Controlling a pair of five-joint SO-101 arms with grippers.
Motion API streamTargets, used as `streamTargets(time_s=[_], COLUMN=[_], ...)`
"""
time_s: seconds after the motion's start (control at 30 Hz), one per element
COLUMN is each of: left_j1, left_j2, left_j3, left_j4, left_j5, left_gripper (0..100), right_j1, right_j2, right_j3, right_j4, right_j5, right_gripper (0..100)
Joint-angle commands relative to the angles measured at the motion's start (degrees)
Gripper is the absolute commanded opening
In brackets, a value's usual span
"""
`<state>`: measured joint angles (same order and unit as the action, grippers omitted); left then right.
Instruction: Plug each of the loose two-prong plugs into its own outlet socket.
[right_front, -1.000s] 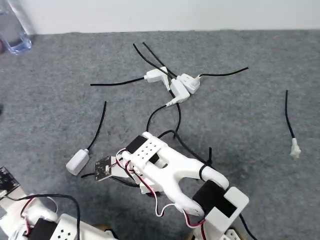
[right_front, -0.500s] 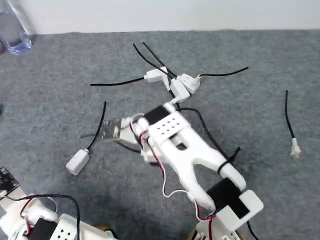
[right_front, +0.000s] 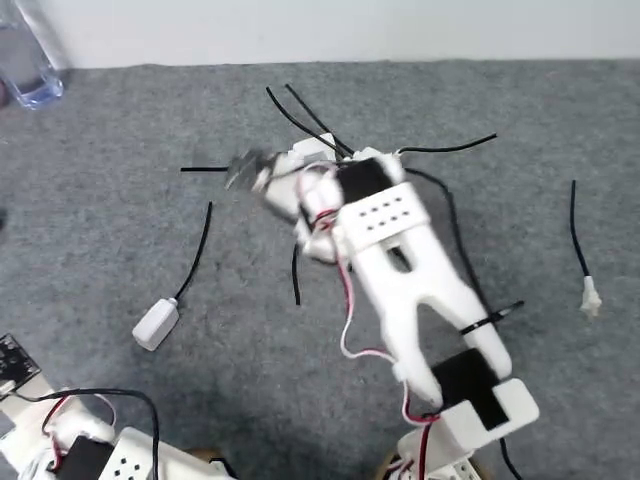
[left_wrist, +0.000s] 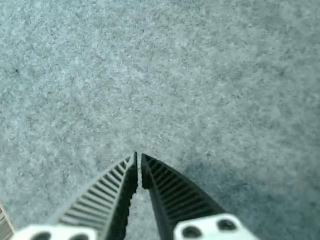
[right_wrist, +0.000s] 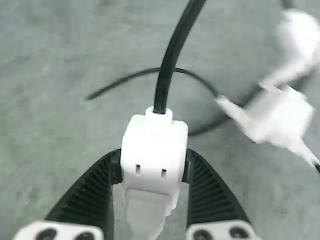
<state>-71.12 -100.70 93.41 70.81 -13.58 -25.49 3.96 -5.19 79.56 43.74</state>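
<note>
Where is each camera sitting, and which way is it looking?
High view: fixed above the table, looking down on the grey carpet; shows the white right arm stretched over a bunch of white plugs.
Left wrist view: on the left arm's wrist, looking along the left gripper, jaws shut over carpet.
Right wrist view: on the right arm's wrist, looking along the right gripper, jaws clamping a white two-slot outlet socket on a black cord.
Shared: high and right wrist views both show the bunch of white plugs.

Outlet socket (right_front: 155, 324) lies left, loose plug (right_front: 591, 297) right, right arm (right_front: 385, 215) between
</note>
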Motion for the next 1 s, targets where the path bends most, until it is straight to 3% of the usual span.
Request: streamTargets(time_s=[0.0,0.17,0.3,0.7,0.83,0.97], left_j1=[0.26,0.26,0.26,0.35,0.35,0.35], left_j2=[0.09,0.09,0.09,0.09,0.09,0.09], left_j3=[-0.22,-0.22,-0.22,-0.13,-0.13,-0.13], left_j4=[-1.41,-1.41,-1.41,-1.41,-1.41,-1.76], left_j5=[0.00,0.00,0.00,0.00,0.00,0.00], left_gripper=[1,1,1,1,1,1], right_j1=[5.67,11.65,13.41,11.38,11.47,14.02], right_j2=[-2.68,-1.89,2.15,24.84,26.15,26.33], right_j3=[-2.37,1.85,1.93,-20.75,-23.74,-25.49], right_j4=[-9.19,-26.42,-33.80,-27.30,-25.36,-25.63], right_j5=[-7.82,-16.44,-17.32,-13.54,-11.43,-14.07], right_gripper=[0.8,0.8,0.8,0.8,0.8,0.8])
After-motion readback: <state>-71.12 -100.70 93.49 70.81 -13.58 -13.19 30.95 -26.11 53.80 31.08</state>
